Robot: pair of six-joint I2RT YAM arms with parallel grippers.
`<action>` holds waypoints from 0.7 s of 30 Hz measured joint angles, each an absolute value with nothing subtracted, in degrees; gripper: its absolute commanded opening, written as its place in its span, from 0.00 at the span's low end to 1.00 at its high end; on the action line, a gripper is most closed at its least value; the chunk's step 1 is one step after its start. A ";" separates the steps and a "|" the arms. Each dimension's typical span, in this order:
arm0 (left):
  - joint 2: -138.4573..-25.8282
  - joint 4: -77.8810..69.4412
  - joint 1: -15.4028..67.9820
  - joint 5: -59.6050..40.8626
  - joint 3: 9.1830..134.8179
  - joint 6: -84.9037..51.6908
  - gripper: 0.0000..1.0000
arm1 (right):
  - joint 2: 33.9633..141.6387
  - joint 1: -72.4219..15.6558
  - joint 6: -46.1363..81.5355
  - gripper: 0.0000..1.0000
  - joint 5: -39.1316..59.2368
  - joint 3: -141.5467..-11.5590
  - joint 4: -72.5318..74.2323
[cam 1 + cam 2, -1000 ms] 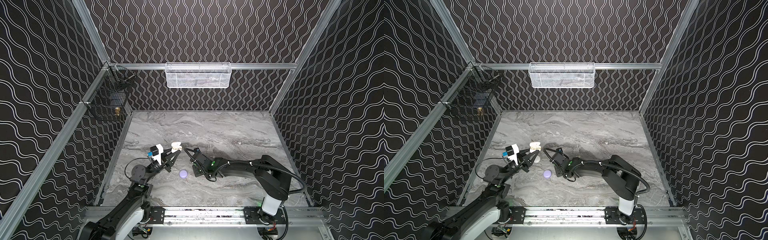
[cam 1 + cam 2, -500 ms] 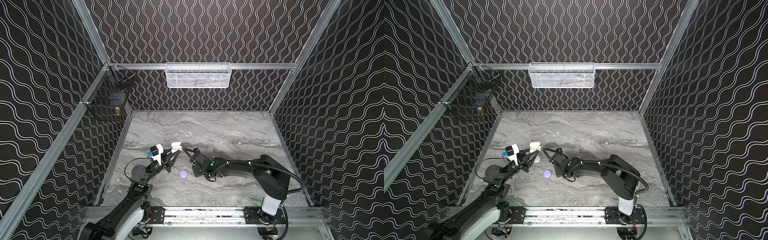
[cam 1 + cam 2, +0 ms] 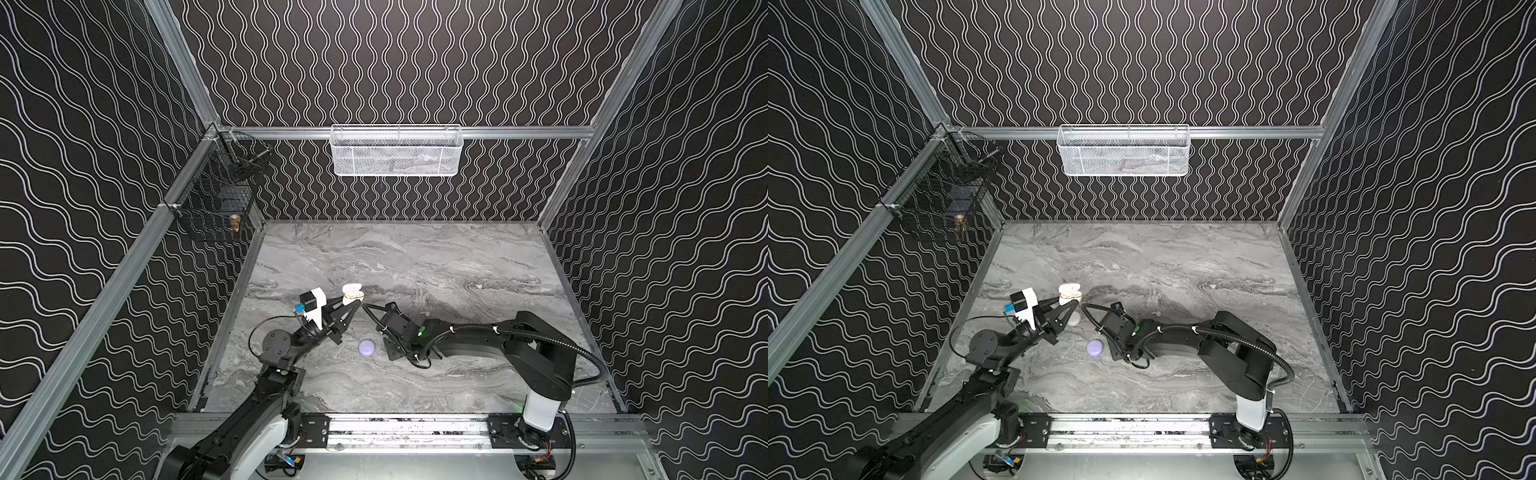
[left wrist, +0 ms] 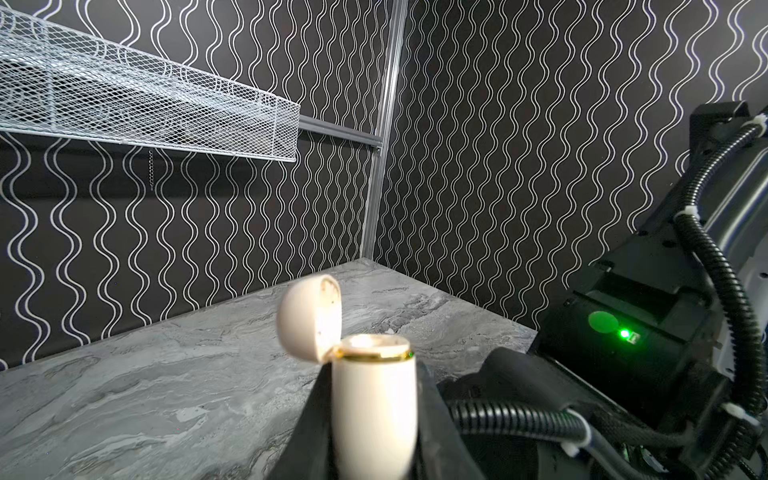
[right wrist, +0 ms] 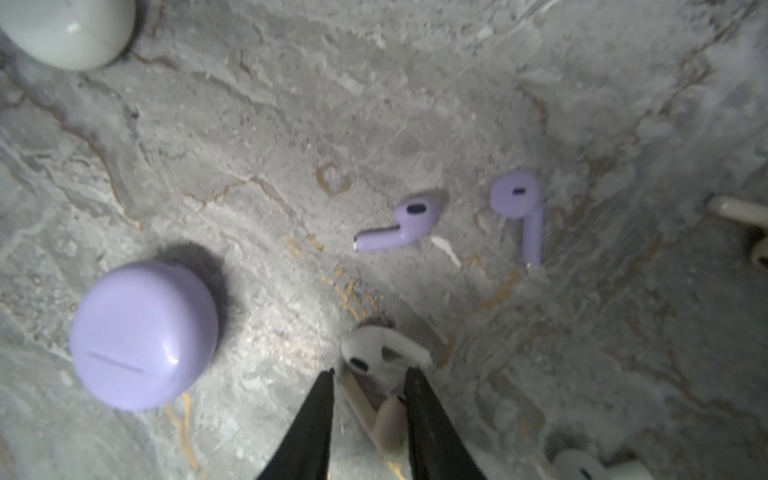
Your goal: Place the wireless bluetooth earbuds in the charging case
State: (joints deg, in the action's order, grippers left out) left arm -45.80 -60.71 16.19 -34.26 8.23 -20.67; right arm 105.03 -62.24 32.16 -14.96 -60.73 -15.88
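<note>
Well, the left gripper (image 3: 350, 302) is clenched on a cream charging case (image 4: 374, 415), holding it upright above the marble table (image 3: 457, 257), left of the middle. Its lid (image 4: 309, 320) is swung open, and a gold band rings the mouth of the case.

Just to its right, the right gripper (image 5: 370, 372) points down at the table. Its jaws stand a little apart and straddle two pale earbuds: a white earbud (image 5: 365, 353) lying right at the fingertips, and a cream earbud (image 5: 390, 419) further in between the fingers. The cream one seems to touch one finger, but I can't see anything pinched from both sides.

On the table beside them lie two lavender earbuds (image 5: 409, 226), close together but not touching. A closed lavender case (image 3: 367, 348) sits between the two arms, nearer than the held case. A pale closed case (image 3: 1074, 318) rests under the left gripper, and more white earbuds (image 5: 735, 210) lie at the edge of the right wrist view.
</note>
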 measured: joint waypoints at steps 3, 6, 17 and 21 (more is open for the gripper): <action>-45.74 -60.71 16.19 -34.26 8.23 -20.69 0.00 | 104.73 -62.52 32.56 0.33 -15.16 -60.10 -16.34; -45.50 -60.66 16.19 -34.26 8.23 -20.80 0.00 | 104.71 -62.54 32.84 0.33 -15.20 -60.03 -16.47; -45.43 -60.55 16.19 -34.26 8.23 -20.84 0.00 | 104.71 -66.06 33.47 0.34 -15.81 -60.86 -17.61; -45.54 -60.66 16.19 -34.28 8.23 -20.91 0.00 | 104.90 -66.76 33.43 0.34 -15.94 -61.19 -17.63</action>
State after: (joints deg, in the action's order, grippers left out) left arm -45.54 -60.66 16.19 -34.28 8.23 -20.91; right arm 104.90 -66.76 33.43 -15.94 -61.19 -17.63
